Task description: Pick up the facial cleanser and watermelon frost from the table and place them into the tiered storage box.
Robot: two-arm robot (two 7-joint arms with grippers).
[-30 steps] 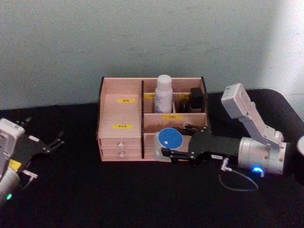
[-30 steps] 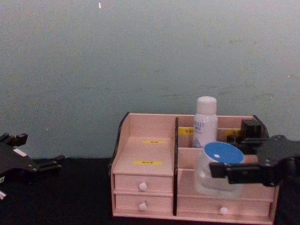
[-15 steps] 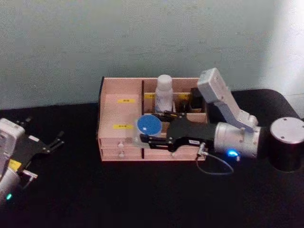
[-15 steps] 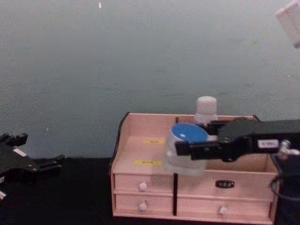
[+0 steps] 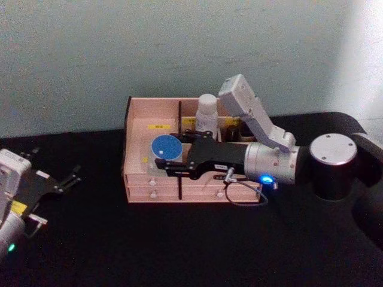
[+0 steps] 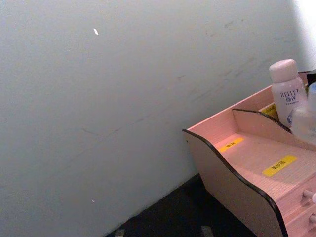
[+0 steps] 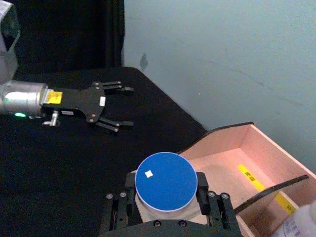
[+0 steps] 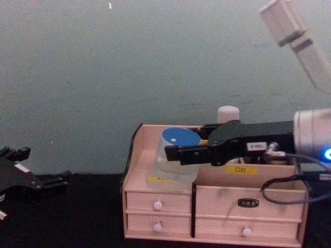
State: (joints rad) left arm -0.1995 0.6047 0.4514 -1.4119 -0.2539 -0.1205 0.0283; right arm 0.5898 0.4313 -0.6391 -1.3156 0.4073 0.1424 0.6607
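In the head view the right gripper (image 5: 169, 159) reaches in from the right across the front of the tiered storage box (image 5: 137, 125), its fingers clamped on the watermelon frost (image 5: 166, 147). The jar with its blue lid sits over the left compartment of the box, above the two small drawers. The facial cleanser (image 5: 207, 110) stands upright in a far compartment of the box, just right of the dark centre divider. The left gripper (image 5: 57, 181) hangs low over the black table (image 5: 179, 251) at the far left, well apart from the box, fingers spread.

In the left wrist view the pink box (image 6: 232, 163) shows its dark-edged left wall and yellow labels, with the white bottle (image 6: 289, 96) standing at its far side; part of the clear jar (image 6: 306, 118) shows at the edge.

In the right wrist view the blue-lidded jar (image 7: 166, 181) is gripped between the black fingers (image 7: 210, 205) over the box's left compartment (image 7: 222, 168). The left gripper (image 7: 106, 106) is held farther off above the table, fingers apart.

In the chest view the right gripper (image 8: 178, 153) holds the jar (image 8: 176, 152) over the left tier of the box (image 8: 160, 199); whether its base touches the shelf is hard to tell. The bottle's cap (image 8: 228, 113) rises behind the arm. The left gripper (image 8: 49, 182) sits at the left edge.
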